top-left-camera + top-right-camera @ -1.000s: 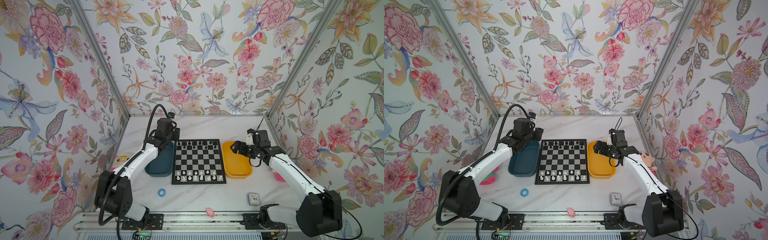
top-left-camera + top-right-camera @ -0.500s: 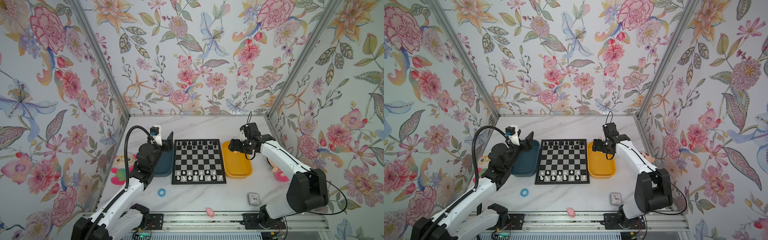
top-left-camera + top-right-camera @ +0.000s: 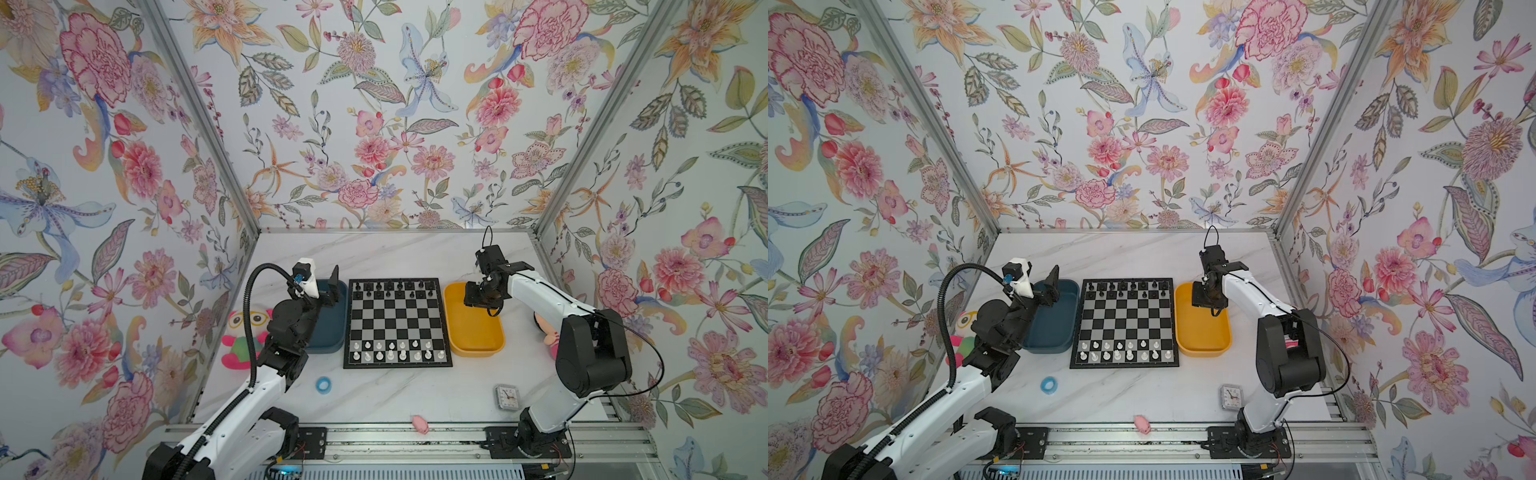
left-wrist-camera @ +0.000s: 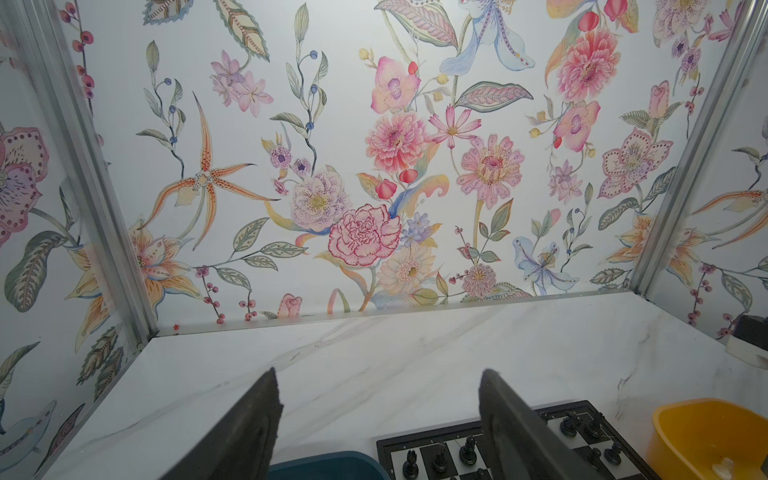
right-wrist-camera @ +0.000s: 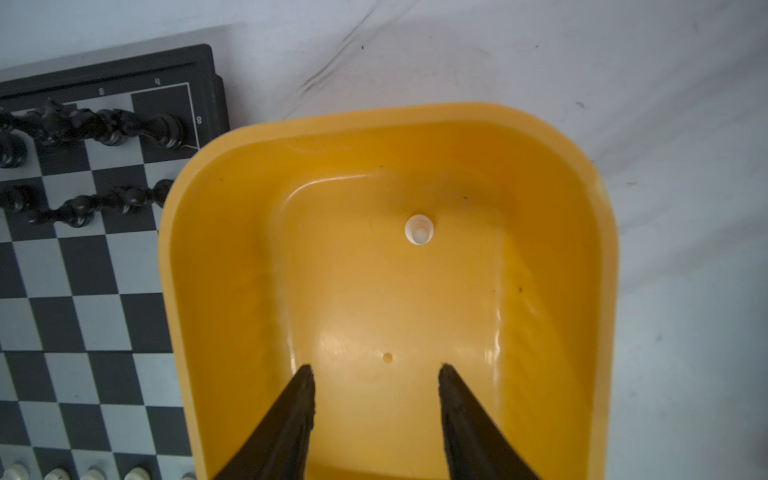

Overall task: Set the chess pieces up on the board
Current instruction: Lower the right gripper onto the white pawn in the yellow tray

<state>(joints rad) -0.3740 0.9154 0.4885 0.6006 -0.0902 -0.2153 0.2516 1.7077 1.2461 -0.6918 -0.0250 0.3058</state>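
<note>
While white pieces (image 3: 390, 355) stand on the board's (image 3: 397, 320) two near rows and black pieces (image 3: 389, 286) on its far rows, one white pawn (image 5: 419, 229) stands upright in the yellow bin (image 3: 473, 332), toward its far end. Right gripper (image 5: 376, 368) over that bin: fingers spread, empty. Left gripper (image 4: 378, 372) raised over teal bin's (image 3: 328, 332) far end: fingers spread, empty.
</note>
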